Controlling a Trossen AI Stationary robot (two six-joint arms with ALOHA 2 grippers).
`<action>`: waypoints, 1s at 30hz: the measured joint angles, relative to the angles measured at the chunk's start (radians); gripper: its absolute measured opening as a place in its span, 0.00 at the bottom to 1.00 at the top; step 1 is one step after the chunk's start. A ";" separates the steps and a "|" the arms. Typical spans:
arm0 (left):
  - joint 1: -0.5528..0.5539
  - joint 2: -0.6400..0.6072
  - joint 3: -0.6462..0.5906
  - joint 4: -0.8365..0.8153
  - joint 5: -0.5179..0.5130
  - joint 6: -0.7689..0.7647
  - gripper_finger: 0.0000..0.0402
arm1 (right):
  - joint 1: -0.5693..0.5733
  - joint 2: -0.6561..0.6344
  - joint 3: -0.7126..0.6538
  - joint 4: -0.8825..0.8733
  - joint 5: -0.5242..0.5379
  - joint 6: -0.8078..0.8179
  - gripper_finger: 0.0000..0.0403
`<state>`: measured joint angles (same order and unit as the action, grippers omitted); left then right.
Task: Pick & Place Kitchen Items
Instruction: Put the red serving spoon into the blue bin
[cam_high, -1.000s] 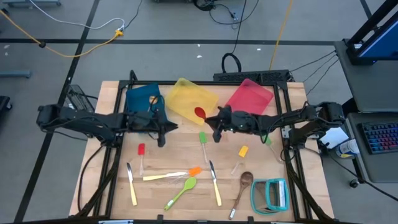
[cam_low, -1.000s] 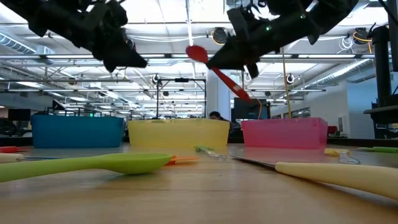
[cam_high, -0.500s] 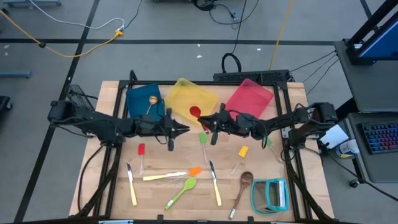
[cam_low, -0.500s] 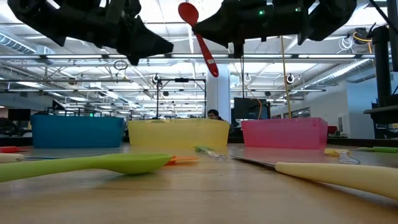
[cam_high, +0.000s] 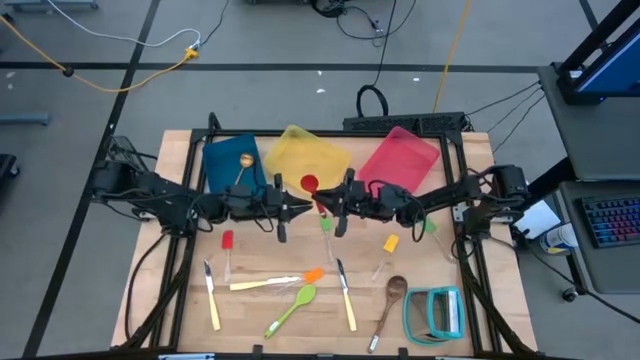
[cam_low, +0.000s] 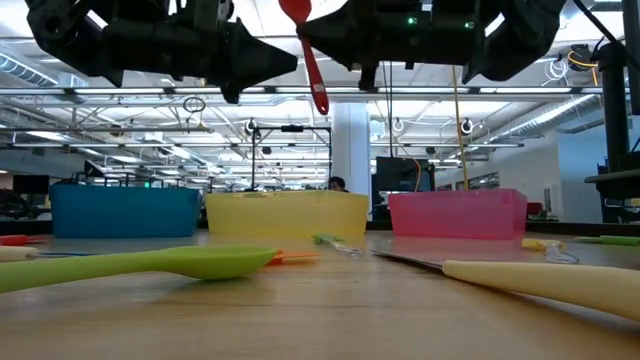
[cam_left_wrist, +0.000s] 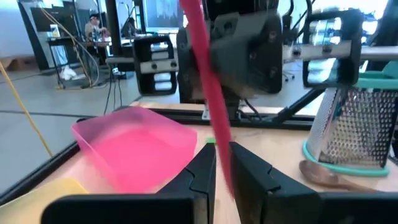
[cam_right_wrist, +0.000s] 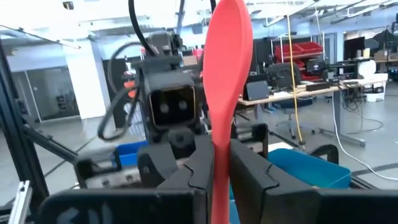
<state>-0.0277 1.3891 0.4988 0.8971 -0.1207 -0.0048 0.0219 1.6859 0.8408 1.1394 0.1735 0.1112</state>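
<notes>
Grippers met above mid-table, clear of the bins: right gripper (cam_high: 322, 203) clamped the upright red spoon (cam_low: 306, 50), left gripper still part open beside it, wooden tabletop (cam_high: 270, 305) open beneath.

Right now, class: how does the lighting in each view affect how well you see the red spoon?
High view: even light, faint shadows; the red spoon shows plainly between the left claw and the right claw. Low view: the ceiling lights behind turn both claws into silhouettes, yet the spoon keeps its colour. Right wrist view: a bright background leaves the right claw dark where it grips the spoon.
</notes>
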 joint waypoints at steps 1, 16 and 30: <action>0.000 -0.001 0.000 0.003 0.000 -0.002 0.12 | 0.000 0.002 0.002 -0.003 0.000 0.000 0.07; 0.023 -0.001 0.000 0.016 0.077 -0.030 0.21 | 0.000 0.000 0.007 -0.006 -0.019 -0.004 0.07; 0.046 -0.001 0.025 0.041 0.097 -0.053 0.46 | 0.000 0.000 0.007 -0.005 -0.019 -0.004 0.07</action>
<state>0.0184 1.3880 0.5234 0.9383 -0.0235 -0.0582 0.0216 1.6855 0.8482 1.1347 0.1543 0.1070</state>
